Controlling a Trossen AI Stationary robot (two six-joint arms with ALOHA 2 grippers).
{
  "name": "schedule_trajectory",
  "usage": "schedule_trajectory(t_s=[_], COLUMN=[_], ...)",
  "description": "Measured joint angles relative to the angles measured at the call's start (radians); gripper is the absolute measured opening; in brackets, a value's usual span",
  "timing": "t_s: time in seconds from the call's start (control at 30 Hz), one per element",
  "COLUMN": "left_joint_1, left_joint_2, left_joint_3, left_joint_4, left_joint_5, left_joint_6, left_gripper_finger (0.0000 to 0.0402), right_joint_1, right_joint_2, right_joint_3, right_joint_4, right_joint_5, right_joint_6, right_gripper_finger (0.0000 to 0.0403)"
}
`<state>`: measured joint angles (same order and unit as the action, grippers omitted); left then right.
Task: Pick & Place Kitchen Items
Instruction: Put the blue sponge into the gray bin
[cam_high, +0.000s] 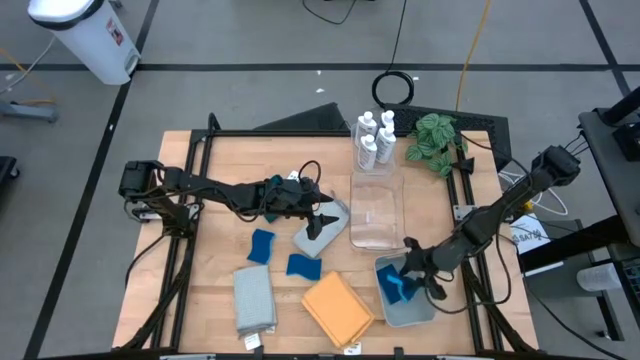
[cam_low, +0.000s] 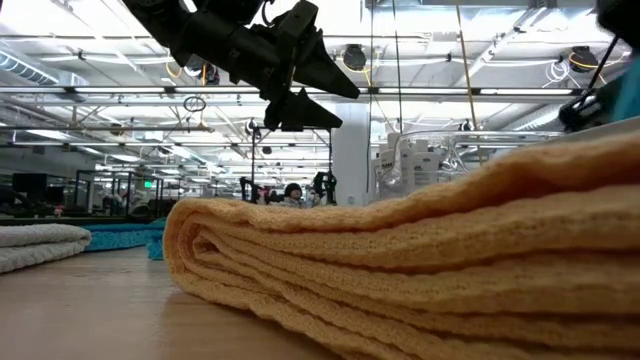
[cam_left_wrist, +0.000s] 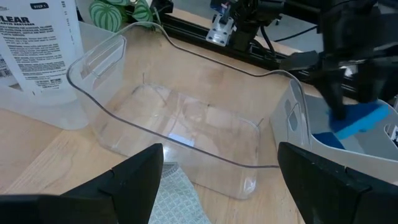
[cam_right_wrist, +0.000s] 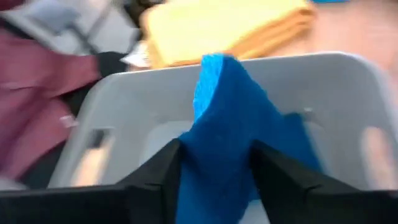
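Observation:
My right gripper (cam_high: 412, 280) hangs over the pale grey-blue tray (cam_high: 425, 312) at the near right and is opening around a blue sponge (cam_right_wrist: 227, 118). My left gripper (cam_high: 322, 212) stands open above a folded grey cloth (cam_high: 330, 232), beside the clear bin (cam_high: 376, 212), and touches nothing. Two more blue sponges (cam_high: 262, 245) (cam_high: 303, 266) lie flat on the table. A grey cloth (cam_high: 254, 298) and an orange cloth (cam_high: 338, 308) lie folded near the front edge. White bottles (cam_high: 374, 140) stand behind the bin. My right gripper has the blue sponge between the two fingers (cam_right_wrist: 163, 177), one at each broad face. The fingers slant down from the table's far right. The sponge stands on edge and sticks out past the fingertips, over the tray's inside (cam_right_wrist: 155, 134). Whether it touches the tray, I cannot tell.
A green leafy plant (cam_high: 436, 138) stands at the far right by the bottles. The black frame rails (cam_high: 190, 250) run along the table's sides. In the low view the orange cloth (cam_low: 420, 260) fills the foreground. Bare wood shows at the far left (cam_high: 250, 160).

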<state>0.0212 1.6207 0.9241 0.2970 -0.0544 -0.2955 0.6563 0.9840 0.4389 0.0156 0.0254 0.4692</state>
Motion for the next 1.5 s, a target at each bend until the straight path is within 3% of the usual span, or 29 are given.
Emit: schedule_trajectory(t_s=[0.17, 0.33, 0.63, 0.9, 1.03, 1.17, 1.23, 1.3, 1.5], left_joint_1=[0.0, 0.0, 0.0, 0.0, 0.0, 0.0, 0.0, 0.0, 0.0], left_joint_2=[0.0, 0.0, 0.0, 0.0, 0.0, 0.0, 0.0, 0.0, 0.0], left_joint_3=[0.0, 0.0, 0.0, 0.0, 0.0, 0.0, 0.0, 0.0, 0.0], left_joint_4=[0.0, 0.0, 0.0, 0.001, 0.001, 0.001, 0.001, 0.0, 0.001], left_joint_5=[0.0, 0.0, 0.0, 0.0, 0.0, 0.0, 0.0, 0.0, 0.0], left_joint_6=[0.0, 0.0, -0.05, -0.153, -0.127, -0.126, -0.129, -0.125, -0.125], left_gripper_finger=[0.0322, 0.0321, 0.0322, 0.0322, 0.0322, 0.0322, 0.0322, 0.0321, 0.0321], right_joint_1=[-0.013, -0.03, -0.063, -0.063, -0.063, -0.059, -0.05, -0.042, -0.039], right_joint_2=[-0.127, -0.315, -0.599, -0.708, -0.727, -0.731, -0.735, -0.745, -0.776], right_joint_3=[0.019, 0.025, 0.026, 0.026, 0.026, 0.026, 0.026, 0.026, 0.026], right_joint_4=[0.001, 0.002, 0.078, 0.014, 0.013, 0.038, 0.072, 0.088, 0.086], right_joint_5=[-0.178, -0.209, -0.213, -0.235, -0.372, -0.708, -0.822, -0.866, -0.82], right_joint_6=[0.02, -0.101, -0.253, -0.281, -0.262, -0.116, -0.072, -0.053, -0.165], right_gripper_finger=[0.0236, 0.0269, 0.0264, 0.0261, 0.0263, 0.0256, 0.0252, 0.0248, 0.0238])
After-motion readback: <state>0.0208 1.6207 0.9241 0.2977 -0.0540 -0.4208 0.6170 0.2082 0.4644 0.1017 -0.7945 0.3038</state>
